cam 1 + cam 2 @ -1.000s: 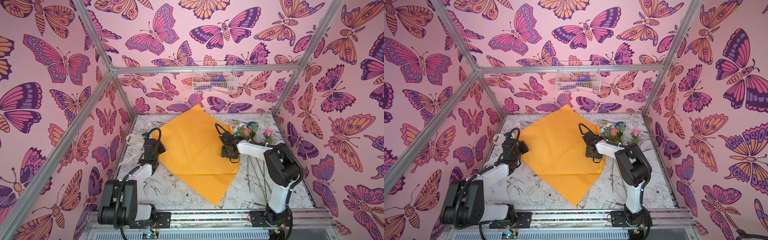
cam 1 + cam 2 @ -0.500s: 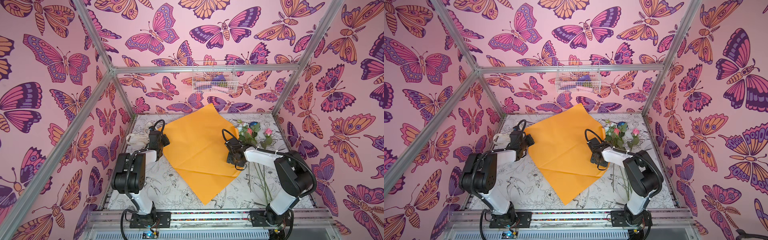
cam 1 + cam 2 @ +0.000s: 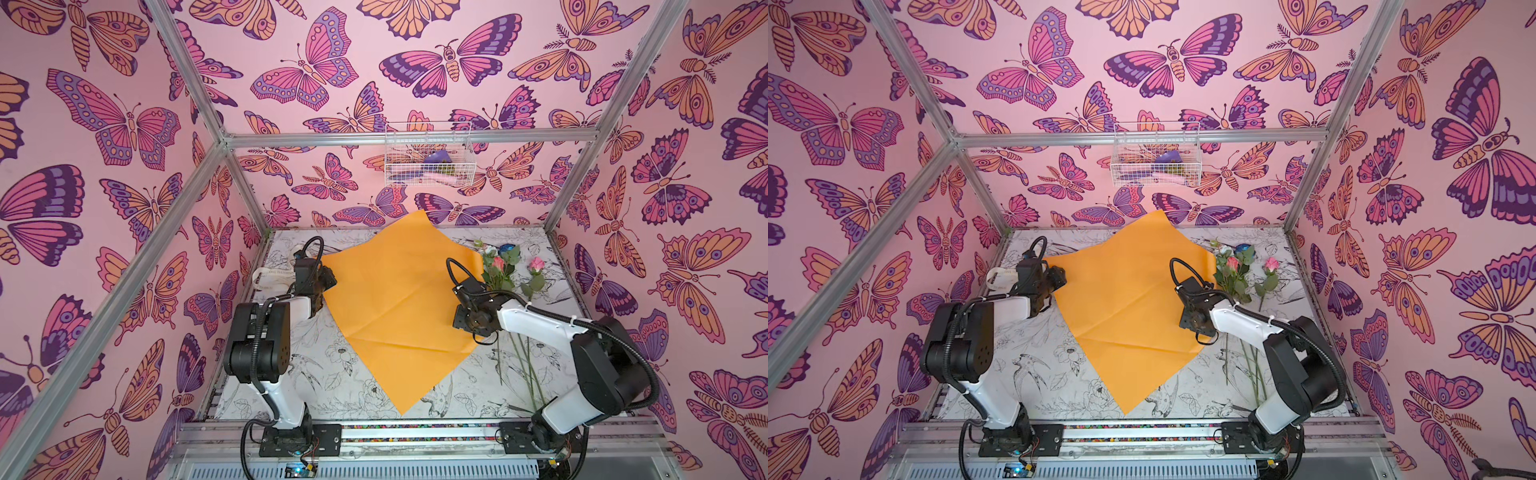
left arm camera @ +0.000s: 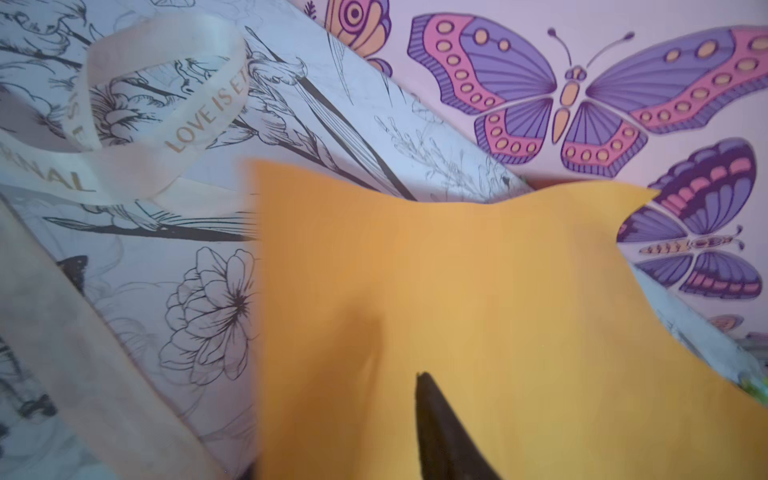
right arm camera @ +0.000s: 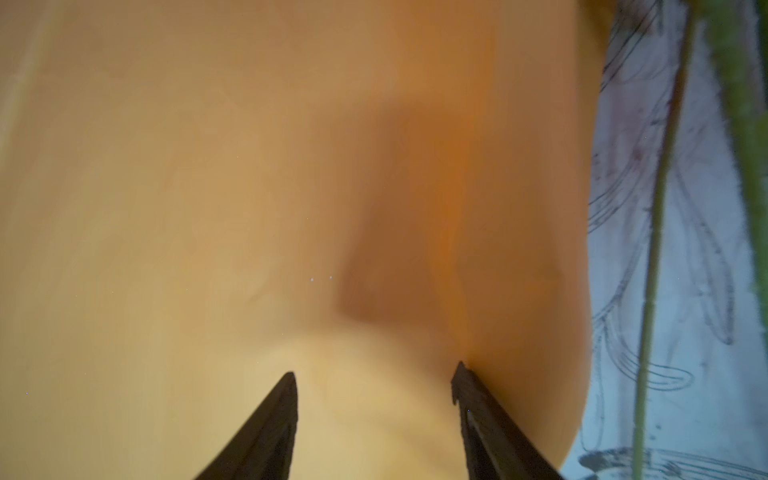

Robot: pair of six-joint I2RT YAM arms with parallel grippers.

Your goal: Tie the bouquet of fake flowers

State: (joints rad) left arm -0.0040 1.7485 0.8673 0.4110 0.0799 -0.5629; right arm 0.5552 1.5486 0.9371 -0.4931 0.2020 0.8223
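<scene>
Early days: paper [image 3: 399, 299] lies open, flowers [image 3: 496, 272] loose at its three o'clock, ribbon [image 4: 208, 112] idle at nine, right gripper [image 5: 374, 378] spread-jawed, left gripper [image 3: 321, 293] grip unreadable, wrapping and tying remain.

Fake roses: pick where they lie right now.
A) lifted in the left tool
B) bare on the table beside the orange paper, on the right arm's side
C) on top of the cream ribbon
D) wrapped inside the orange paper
B: the fake roses lie unwrapped on the table, just off the edge of the orange paper sheet.
</scene>
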